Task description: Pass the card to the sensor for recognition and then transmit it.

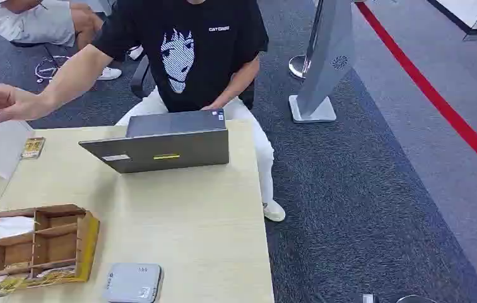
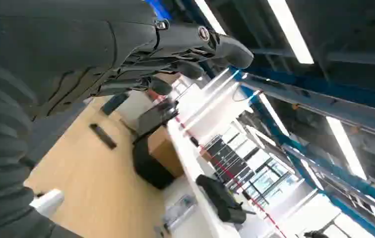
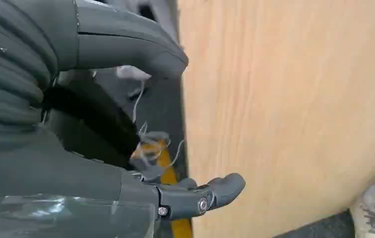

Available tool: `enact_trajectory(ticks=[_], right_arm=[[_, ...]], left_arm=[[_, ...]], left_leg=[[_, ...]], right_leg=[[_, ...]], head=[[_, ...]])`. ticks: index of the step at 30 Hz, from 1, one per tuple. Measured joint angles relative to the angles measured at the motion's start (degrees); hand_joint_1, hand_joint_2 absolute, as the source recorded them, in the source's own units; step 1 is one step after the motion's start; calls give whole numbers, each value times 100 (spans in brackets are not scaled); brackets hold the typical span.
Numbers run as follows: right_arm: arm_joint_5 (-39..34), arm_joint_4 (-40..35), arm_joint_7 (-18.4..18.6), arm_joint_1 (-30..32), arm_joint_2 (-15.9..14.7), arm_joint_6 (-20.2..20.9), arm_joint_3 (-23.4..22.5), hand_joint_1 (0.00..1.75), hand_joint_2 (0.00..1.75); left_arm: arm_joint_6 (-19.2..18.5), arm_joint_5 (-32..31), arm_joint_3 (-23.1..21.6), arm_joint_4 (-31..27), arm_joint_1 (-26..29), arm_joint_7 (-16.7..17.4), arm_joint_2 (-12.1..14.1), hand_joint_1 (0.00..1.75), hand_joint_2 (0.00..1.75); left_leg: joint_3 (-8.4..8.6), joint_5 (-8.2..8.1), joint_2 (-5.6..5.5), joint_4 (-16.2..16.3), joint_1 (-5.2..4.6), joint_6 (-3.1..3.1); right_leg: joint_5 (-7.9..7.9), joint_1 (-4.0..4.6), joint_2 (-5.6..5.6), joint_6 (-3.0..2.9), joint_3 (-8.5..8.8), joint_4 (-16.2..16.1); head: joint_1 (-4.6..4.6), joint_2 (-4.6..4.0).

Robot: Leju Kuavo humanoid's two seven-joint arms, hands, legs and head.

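Only the person's black T-shirt [image 1: 192, 44] reads "CATCASE".

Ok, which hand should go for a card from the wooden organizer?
Left, probably. The wooden organizer with its cards sits on the robot's left of the table. The left hand is empty. The right hand, also empty, is beside a table edge.

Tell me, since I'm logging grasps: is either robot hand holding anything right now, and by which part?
Nothing is held. The left hand has empty fingers raised in the air; the right hand is open beside the light wooden table.
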Motion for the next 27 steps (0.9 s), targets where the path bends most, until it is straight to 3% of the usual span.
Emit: enact_trajectory(ticks=[3, 5, 8, 11, 17, 19, 21, 24, 27], right_arm=[[552, 2, -179, -66, 0, -98, 9, 0, 175], [773, 15, -205, -88, 0, -142, 9, 0, 175], [1050, 74, -273, -142, -2, -142, -13, 0, 175], [1265, 147, -354, -194, -9, -144, -31, 0, 175], [1569, 359, -470, -350, -70, -142, -31, 0, 175], [1599, 439, -522, -395, -87, -144, -18, 0, 175], [1654, 518, -565, -454, -111, -157, -2, 0, 175], [1654, 612, -605, -517, -135, -207, 26, 0, 175], [1639, 645, -603, -525, -142, -223, 31, 0, 175]], left_arm=[[183, -1301, -874, -333, -207, 599, 149, 0, 175], [28, -1730, -1366, -443, -472, 1056, 282, 0, 175], [-668, -1496, -2011, -339, -1024, 1894, 560, 0, 175], [-1203, -1220, -2441, 154, -1550, 2426, 859, 0, 175], [-979, -2268, -3125, 1192, -2314, 2528, 1677, 0, 175], [-979, -3094, -3371, 1525, -2478, 2550, 2147, 0, 175], [-975, -3471, -3561, 1866, -2628, 2548, 2493, 0, 175], [-984, -3570, -3795, 2256, -2757, 2565, 2790, 0, 175], [-1071, -3548, -3883, 2483, -2855, 2673, 2894, 0, 175]], left_leg=[[-3, 0, -4, 0, 0, 1], [-3, 5, -7, 0, -1, 1], [-5, 17, -8, 0, -1, 1], [-7, 25, -11, -1, 0, -3], [-11, 32, -8, -1, 1, -6], [-12, 32, -8, -1, 1, -6], [-13, 32, -6, -1, 1, -6], [-15, 32, -6, -1, 1, -7], [-20, 32, -6, -1, 0, -7]], right_leg=[[1, 0, -6, 1, 4, 0], [4, -1, -10, 0, 12, 0], [14, -1, -10, 0, 12, 1], [17, 0, -15, -2, 11, 4], [24, 0, -7, -1, 7, 8], [24, 0, -6, -1, 3, 8], [24, 0, -5, -1, 2, 8], [24, -1, -4, -1, 1, 8], [24, -1, -3, -1, -2, 8]], head=[[0, 0], [0, 0], [-2, 0], [-2, 0], [2, 0], [0, 0], [0, 0], [-2, 0], [2, 0]])
